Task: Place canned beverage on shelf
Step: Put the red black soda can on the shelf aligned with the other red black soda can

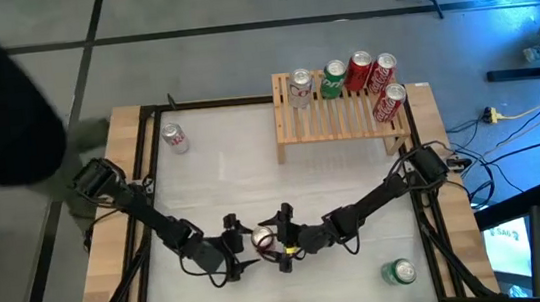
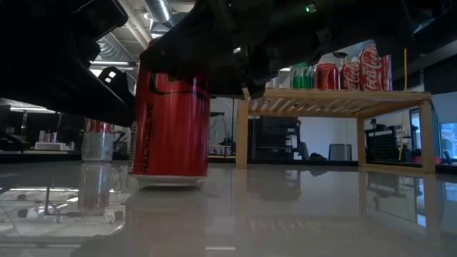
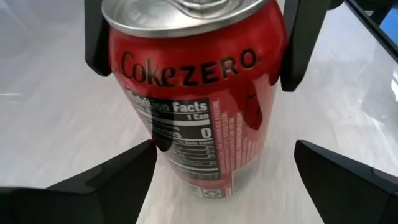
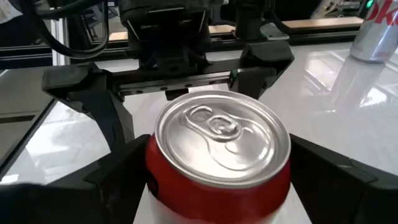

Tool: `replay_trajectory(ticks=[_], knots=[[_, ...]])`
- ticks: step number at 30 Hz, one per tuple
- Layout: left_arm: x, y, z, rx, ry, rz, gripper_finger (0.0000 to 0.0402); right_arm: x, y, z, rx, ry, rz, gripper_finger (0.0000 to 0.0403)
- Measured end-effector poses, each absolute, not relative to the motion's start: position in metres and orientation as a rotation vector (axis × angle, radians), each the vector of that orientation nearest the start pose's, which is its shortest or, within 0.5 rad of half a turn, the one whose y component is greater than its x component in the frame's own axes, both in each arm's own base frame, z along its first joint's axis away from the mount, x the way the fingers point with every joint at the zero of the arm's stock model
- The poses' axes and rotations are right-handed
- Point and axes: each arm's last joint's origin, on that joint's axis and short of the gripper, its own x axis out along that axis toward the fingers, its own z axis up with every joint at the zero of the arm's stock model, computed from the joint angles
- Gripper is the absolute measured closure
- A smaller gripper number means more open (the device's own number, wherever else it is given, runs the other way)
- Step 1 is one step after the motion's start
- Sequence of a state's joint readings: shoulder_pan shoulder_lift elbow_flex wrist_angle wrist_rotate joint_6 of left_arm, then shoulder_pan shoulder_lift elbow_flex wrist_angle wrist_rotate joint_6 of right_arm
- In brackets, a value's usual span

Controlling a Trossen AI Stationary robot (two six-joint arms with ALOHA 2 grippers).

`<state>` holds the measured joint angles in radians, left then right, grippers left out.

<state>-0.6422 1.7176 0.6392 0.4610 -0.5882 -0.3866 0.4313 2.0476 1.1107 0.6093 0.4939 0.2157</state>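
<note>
A red Coke Zero can (image 1: 262, 237) stands upright on its base near the table's front middle, between both grippers. My right gripper (image 1: 277, 238) comes at it from the table's right and is shut on it. My left gripper (image 1: 245, 242) faces it from the left, open. Its fingers (image 3: 118, 180) stand wide on either side of the can's lower part. The light-wood slatted shelf (image 1: 342, 115) stands at the far right. Along its far and right edges stand a silver can (image 1: 300, 85), a green can (image 1: 333, 79) and three red cans (image 1: 372, 72). My right gripper pinches the can's upper side wall (image 3: 277, 56) between its two fingers (image 3: 303, 43), one on each side just below the rim. The fingers come nearly level from the table's right. The can stays upright with its base (image 2: 170, 178) on the table.
A silver can (image 1: 174, 138) stands alone at the far left of the table. A green can (image 1: 398, 272) stands near the front right corner. Open white tabletop lies between the grippers and the shelf.
</note>
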Motion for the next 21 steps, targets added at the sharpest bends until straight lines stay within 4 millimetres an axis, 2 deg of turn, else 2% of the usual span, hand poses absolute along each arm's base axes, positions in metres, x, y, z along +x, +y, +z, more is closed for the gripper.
replay_trajectory(ticks=[4,8,17,21], knots=[[0.252,-0.169,0.125,-0.028,0.495,0.041,0.0034,0.391,0.164,0.148,0.066,0.266,-0.093,0.0067],[0.252,-0.169,0.125,-0.031,0.496,0.039,0.0034,0.39,0.165,0.148,0.062,0.269,-0.092,0.011],[0.237,-0.184,0.129,-0.091,0.525,-0.015,0.0034,0.385,0.173,0.151,-0.034,0.279,-0.085,0.0113],[0.226,-0.193,0.134,-0.109,0.533,-0.045,0.0034,0.376,0.185,0.169,-0.127,0.333,-0.144,0.0113]])
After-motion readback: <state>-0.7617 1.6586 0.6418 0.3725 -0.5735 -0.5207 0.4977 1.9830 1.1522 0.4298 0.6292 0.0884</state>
